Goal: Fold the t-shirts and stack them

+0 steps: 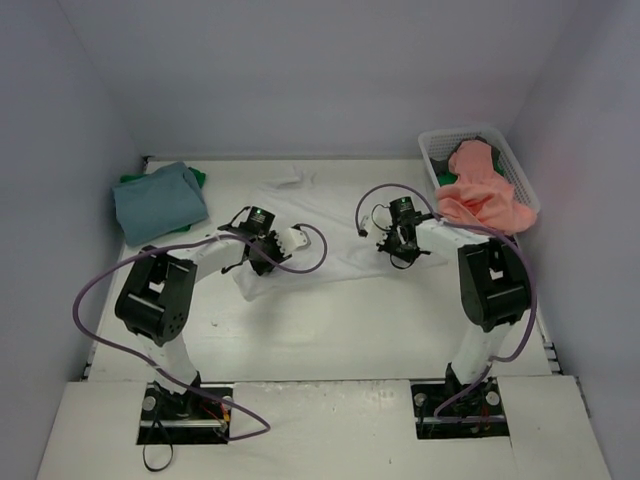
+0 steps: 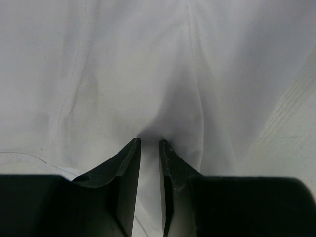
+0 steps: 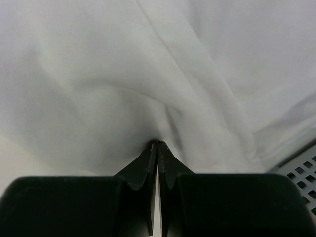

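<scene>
Only the right jaws pinch the white t-shirt spread across the middle of the surface.

The left jaws stand a narrow slit apart with white cloth beneath them and a soft ridge of fabric running up from their tips; the right jaws are pressed fully together, folds of the same shirt converging on their tips (thin cloth, so hardly any gap). The wrist views show only the jaws at the cloth, though the right one catches a corner of the mesh basket. The overhead view alone shows the rest: the left jaws at the shirt's near-left edge, the right jaws at its right side, a salmon t-shirt draped over the basket's rim, and a folded blue t-shirt lying on a green t-shirt at far left.
</scene>
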Robot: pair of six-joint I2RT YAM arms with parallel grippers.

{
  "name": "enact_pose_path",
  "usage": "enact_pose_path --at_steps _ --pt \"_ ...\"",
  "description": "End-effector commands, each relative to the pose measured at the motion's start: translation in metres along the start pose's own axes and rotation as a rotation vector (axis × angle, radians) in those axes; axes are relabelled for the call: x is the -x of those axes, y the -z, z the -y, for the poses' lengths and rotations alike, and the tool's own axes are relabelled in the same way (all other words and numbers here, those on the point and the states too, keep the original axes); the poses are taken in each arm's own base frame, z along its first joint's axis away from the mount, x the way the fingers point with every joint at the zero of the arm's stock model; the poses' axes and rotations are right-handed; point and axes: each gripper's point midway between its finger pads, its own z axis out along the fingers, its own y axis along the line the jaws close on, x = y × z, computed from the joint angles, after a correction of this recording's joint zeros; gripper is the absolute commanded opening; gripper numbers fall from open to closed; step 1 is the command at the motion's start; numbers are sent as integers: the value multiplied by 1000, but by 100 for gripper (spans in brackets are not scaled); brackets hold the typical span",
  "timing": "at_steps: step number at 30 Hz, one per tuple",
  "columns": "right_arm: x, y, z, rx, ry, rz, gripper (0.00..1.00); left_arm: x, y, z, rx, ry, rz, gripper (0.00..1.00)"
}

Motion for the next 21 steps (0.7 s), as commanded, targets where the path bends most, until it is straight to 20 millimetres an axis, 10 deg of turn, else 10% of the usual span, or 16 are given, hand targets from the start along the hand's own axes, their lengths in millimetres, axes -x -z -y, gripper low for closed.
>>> enact_pose_path --at_steps 1,15,21 --pt "-15 21 -41 157 41 -32 0 -12 19 5 -26 -51 -56 17" --pt "-13 54 -96 214 234 3 2 -76 92 58 -452 -201 -277 14" --pt "-12 61 -117 239 268 24 3 -75 100 58 -454 -195 -250 15"
